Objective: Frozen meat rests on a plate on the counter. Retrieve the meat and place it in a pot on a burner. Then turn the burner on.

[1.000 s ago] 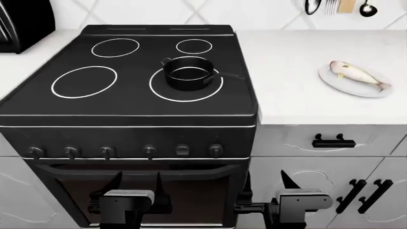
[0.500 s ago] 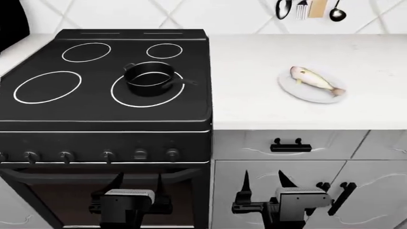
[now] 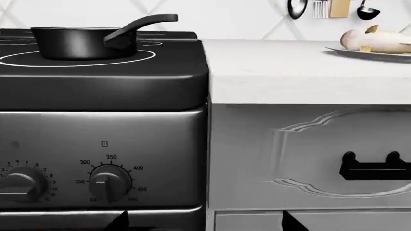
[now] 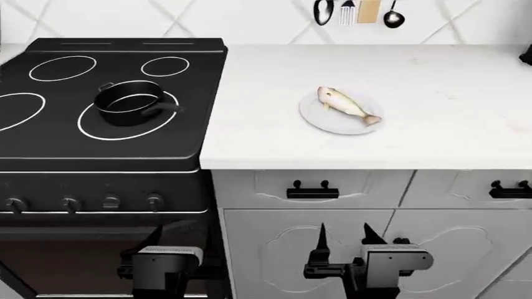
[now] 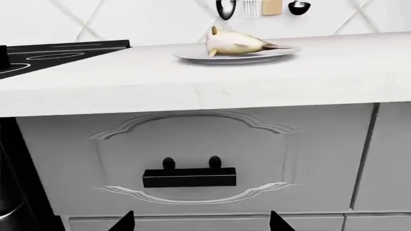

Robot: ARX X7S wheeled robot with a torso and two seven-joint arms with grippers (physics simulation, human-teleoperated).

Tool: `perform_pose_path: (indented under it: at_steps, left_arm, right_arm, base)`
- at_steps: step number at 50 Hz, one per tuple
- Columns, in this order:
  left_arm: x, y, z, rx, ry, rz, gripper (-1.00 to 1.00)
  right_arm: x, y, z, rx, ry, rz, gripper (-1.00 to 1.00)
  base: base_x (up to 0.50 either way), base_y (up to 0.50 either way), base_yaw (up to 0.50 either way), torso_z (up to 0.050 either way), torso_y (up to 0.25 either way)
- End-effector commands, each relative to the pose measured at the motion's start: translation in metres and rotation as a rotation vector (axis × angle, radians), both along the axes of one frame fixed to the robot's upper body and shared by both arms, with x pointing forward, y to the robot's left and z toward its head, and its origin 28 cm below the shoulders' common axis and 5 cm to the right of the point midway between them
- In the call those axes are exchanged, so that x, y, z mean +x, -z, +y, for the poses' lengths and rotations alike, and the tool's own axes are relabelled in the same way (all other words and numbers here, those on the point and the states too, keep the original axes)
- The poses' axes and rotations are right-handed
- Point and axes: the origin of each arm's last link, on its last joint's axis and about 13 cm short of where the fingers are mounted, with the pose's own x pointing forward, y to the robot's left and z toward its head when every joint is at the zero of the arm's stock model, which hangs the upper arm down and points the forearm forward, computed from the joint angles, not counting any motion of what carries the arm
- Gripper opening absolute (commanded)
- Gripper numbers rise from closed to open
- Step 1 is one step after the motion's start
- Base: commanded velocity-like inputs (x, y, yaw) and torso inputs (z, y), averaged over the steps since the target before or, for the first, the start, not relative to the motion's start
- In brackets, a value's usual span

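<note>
White counter (image 4: 432, 124) ran beside a black stove, with the meat (image 4: 347, 104) lying on the plate (image 4: 320, 119), well apart from the pot (image 4: 126, 103), which sat on the burner (image 4: 99, 132). Both arms hung low before the cabinet fronts, the left gripper (image 4: 181, 239) and right gripper (image 4: 342, 237) each with fingers spread and holding nothing. To fetch the fish well, I judged the right arm should rise above the counter edge, come down over the body's thick middle, and close across its width rather than on the tail.
</note>
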Motion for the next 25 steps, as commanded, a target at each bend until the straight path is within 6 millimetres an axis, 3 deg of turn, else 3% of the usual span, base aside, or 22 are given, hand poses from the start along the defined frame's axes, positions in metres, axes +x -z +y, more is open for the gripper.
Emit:
perform_pose_path:
  at_steps: [1, 22, 25]
  left_arm:
    - [0.0001, -0.0012, -0.0001, 0.0, 0.0, 0.004, 1.0]
    - [-0.0009, -0.0016, -0.0003, -0.001, -0.004, 0.008, 1.0]
    - [0.0035, -0.0048, 0.0017, 0.016, -0.017, 0.047, 1.0]
  right_arm:
    - [0.0, -0.001, -0.0006, 0.003, 0.004, 0.005, 1.0]
    - [-0.0004, -0.003, -0.0018, -0.003, 0.023, -0.003, 1.0]
    - [0.0016, -0.0075, -0.0038, -0.022, 0.035, 0.003, 1.0]
  base:
    - [0.0, -0.5, 0.0, 0.05, 0.0]
    - [0.0, -0.5, 0.0, 0.05, 0.0]
    - [0.0, -0.07, 0.0, 0.026, 0.0]
